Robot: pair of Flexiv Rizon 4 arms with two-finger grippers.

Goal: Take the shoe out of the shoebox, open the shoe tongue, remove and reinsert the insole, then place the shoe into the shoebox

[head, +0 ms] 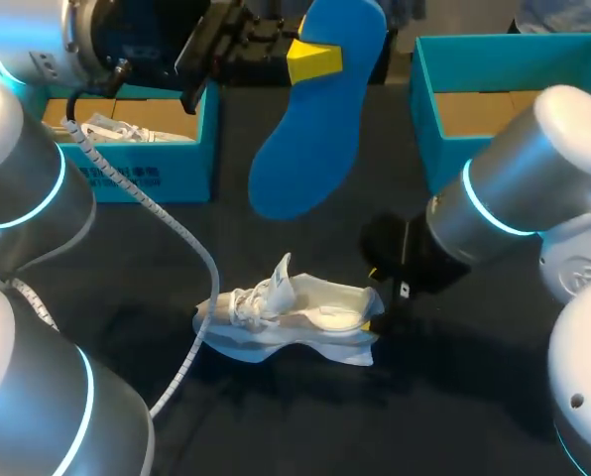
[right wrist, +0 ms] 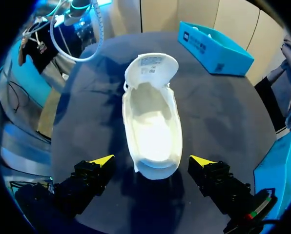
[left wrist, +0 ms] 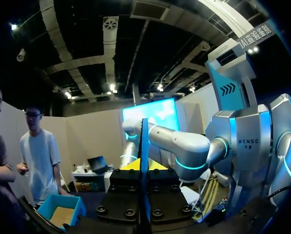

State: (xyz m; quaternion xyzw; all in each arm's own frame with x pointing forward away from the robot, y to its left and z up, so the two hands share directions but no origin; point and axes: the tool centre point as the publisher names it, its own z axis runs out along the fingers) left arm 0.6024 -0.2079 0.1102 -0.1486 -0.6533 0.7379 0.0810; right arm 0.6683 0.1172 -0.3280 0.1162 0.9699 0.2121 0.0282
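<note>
Not much extra on our bench: just the dark table [head: 276, 426], a matte black top that looks round from our right wrist cam. Up at 10 o'clock a white crumpled bundle [head: 127, 131] sits inside the teal box [head: 177, 164]. Paper or laces, we can't tell.

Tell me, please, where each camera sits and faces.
Head view: above, behind, looking down on the table; left arm and right arm show.
Left wrist view: faces the room; left gripper clamps the blue insole edge-on.
Right wrist view: looks down past the open right gripper onto the white shoe.
Head and right wrist share the shoe.
</note>
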